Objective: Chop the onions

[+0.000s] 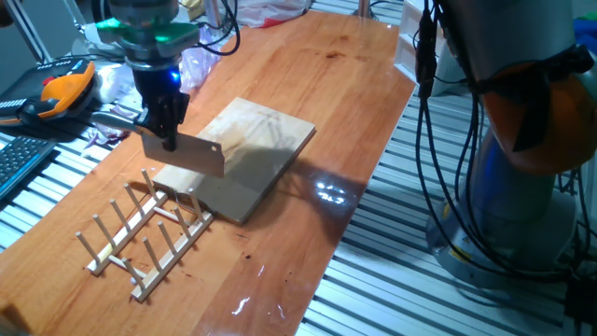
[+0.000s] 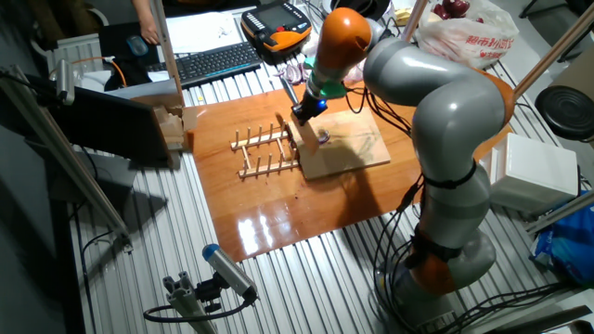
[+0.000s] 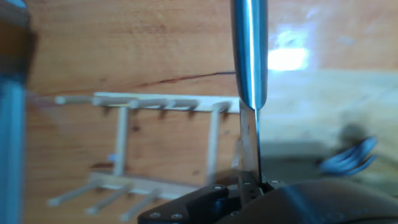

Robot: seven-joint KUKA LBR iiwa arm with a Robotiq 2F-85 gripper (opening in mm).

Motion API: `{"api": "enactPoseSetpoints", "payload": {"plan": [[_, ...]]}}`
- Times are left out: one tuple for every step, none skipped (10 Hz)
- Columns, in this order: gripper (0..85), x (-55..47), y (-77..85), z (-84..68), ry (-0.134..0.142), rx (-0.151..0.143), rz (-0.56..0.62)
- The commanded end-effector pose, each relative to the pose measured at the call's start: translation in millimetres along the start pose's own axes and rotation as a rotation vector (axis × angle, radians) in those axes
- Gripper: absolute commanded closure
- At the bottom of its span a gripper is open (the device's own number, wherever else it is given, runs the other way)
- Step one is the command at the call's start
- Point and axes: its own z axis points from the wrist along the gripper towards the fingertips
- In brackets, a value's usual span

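One small purple clump, the onions [image 2: 323, 137], lay on the wooden board [image 1: 270, 140], near the end closest to the peg rack [image 1: 149, 229]; in the hand view it showed as a blurred purple-white curl [image 3: 349, 157] to one side of the blade. The gripper [image 1: 160, 114] was clamped on the blade of a cleaver [image 1: 184, 151], which hung above the board's rack-side edge. No cut looked made, so I judged the chopping hardly begun. The blade stood close to the rack's upright pegs, leaving little room on that side. Beyond the board's far end the table [image 1: 317, 65] offered bare wood for moving.
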Motion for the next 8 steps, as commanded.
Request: {"api": "enactPoseSetpoints", "payload": {"plan": [[85.0,-2.3,-5.3,2.4,0.002,0.078,-0.056],[85.0,-3.0,-14.5,5.3,0.003,0.093,-0.079],[85.0,-1.0,-26.7,8.4,0.005,0.085,-0.1],[85.0,1.8,-39.0,11.4,0.006,0.113,-0.138],[85.0,4.5,-49.9,15.1,0.007,0.167,-0.177],[85.0,6.4,-56.3,18.4,0.007,0.164,-0.179],[85.0,6.7,-61.4,22.2,0.005,0.144,-0.175],[85.0,5.0,-62.9,26.4,0.009,0.143,-0.176]]}}
